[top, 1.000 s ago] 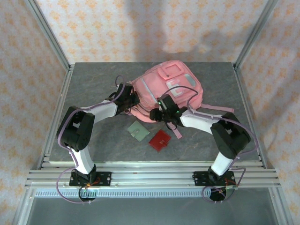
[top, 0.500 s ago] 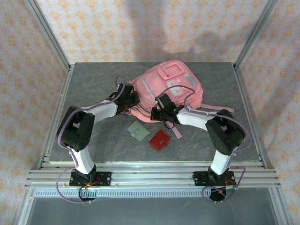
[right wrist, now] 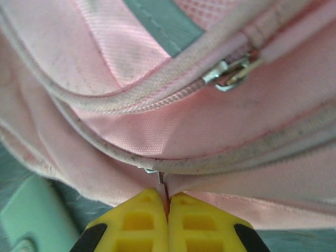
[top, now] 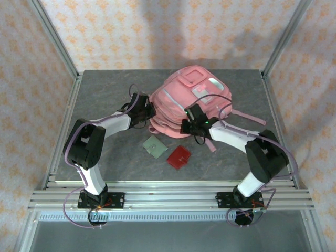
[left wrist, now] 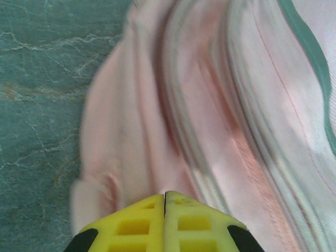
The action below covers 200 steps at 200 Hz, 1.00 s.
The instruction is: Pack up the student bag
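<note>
Zip pull (right wrist: pixel 160 178) on the student bag's (top: pixel 184 94) near edge: we are pinching it in our right gripper (right wrist: pixel 168 195), the zip track running leftward toward our clenched left gripper (left wrist: pixel 165 195) at the bag's left side.

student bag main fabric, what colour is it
Pink on the student bag, with a grey trim strip; clearest in the right wrist view.

Yellow left tool (left wrist: pixel 165 198) shut empty near fold of pink student bag (left wrist: pixel 210 105), w/ marble table (left wrist: pixel 42 79) at left.
</note>
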Tool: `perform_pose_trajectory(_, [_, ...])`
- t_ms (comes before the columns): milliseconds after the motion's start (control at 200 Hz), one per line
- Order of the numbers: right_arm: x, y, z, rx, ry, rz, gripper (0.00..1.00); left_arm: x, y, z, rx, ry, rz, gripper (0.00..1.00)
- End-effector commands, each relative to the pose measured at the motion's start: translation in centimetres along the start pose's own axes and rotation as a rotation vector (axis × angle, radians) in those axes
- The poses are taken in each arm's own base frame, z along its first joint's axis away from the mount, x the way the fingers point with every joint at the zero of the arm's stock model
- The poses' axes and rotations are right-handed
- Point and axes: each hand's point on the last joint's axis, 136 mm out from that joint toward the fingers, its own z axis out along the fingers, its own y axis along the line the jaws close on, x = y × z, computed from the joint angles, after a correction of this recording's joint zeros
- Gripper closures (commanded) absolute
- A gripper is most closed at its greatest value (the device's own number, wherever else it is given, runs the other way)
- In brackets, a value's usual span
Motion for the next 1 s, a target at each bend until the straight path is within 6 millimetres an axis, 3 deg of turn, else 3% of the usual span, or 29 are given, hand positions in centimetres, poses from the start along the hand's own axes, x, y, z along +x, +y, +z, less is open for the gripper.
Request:
perform_pose_trajectory(0, [-1.6, -1.7, -1.5, 0.062, -0.065, 0.006, 1.0, -0.7, -0.7, -0.8, 0.012, -0.013, 0.017, 1.0])
perform_pose_trajectory(275, [-0.4, 7.8, -1.5, -0.174, -0.025, -0.11, 1.0, 3.3, -3.4, 1.1, 0.062, 0.07, 0.065, 1.0])
perform_pose_trajectory(355, [-0.5, 9.5, -0.8, -0.187, -0.013, -0.13, 1.0, 4.6, -4.0, 1.7, 0.079, 0.096, 0.064, 1.0])
perform_pose_trajectory(425, [-0.8, 9.8, -0.1, -0.17, -0.01, -0.127, 1.0, 5.2, -4.2, 1.9, 0.085, 0.103, 0.06, 1.0])
perform_pose_trajectory(531, [-1.3, 8.6, 0.1, -0.097, -0.029, -0.119, 1.0, 5.0, -3.0, 1.8, 0.036, 0.083, 0.066, 1.0])
perform_pose_trajectory(621, [-1.2, 6.2, -0.2, -0.014, -0.044, -0.107, 1.0, 4.3, -1.1, 1.8, -0.04, 0.06, 0.073, 1.0])
perform_pose_trajectory(776, [-1.4, -0.7, -1.0, 0.146, -0.072, -0.029, 1.0, 3.7, 2.2, 2.4, -0.143, 0.052, 0.064, 1.0])
perform_pose_trajectory(881, [-2.0, -5.1, -1.8, 0.229, -0.1, 0.048, 1.0, 3.3, 3.2, 2.8, -0.184, 0.052, 0.074, 1.0])
perform_pose_trajectory(996, [-3.7, -8.2, -2.9, 0.292, -0.158, 0.096, 1.0, 3.6, 4.9, 4.0, -0.241, 0.072, 0.082, 1.0])
